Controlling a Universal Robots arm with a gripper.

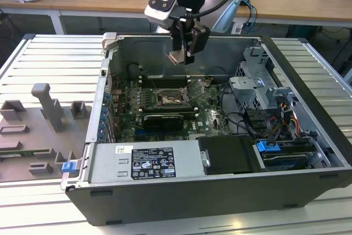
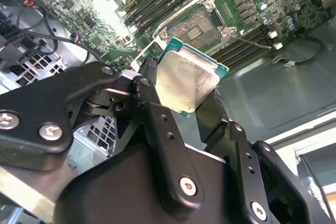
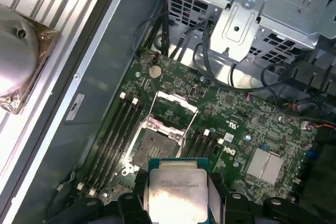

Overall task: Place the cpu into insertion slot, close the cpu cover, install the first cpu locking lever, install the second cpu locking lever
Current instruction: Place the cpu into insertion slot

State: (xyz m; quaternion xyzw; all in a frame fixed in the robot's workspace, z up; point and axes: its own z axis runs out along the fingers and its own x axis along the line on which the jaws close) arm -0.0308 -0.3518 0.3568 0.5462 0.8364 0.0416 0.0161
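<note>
My gripper point(image 1: 181, 54) hangs above the open computer case, shut on the cpu point(image 1: 179, 56), a flat square chip with a pale metal top. In both wrist views the cpu point(image 2: 186, 80) point(image 3: 177, 190) sits between two black fingers point(image 2: 149, 95), one on each side edge. Below it on the green motherboard lies the insertion slot point(image 1: 168, 98) point(image 2: 198, 24) point(image 3: 155, 145), its dark centre bare. The cpu cover point(image 3: 173, 109) point(image 1: 196, 88) stands swung open at one edge of the slot. A thin metal lever point(image 2: 255, 38) sticks out beside the slot.
A long black memory bank point(image 1: 162, 119) lies just in front of the slot, with the power supply point(image 1: 143, 162) nearer still. A silver drive cage point(image 1: 258, 89) and cables fill the exterior view's right. Memory sticks point(image 3: 113, 140) flank the slot. A grey fixture point(image 1: 49, 111) stands outside the case.
</note>
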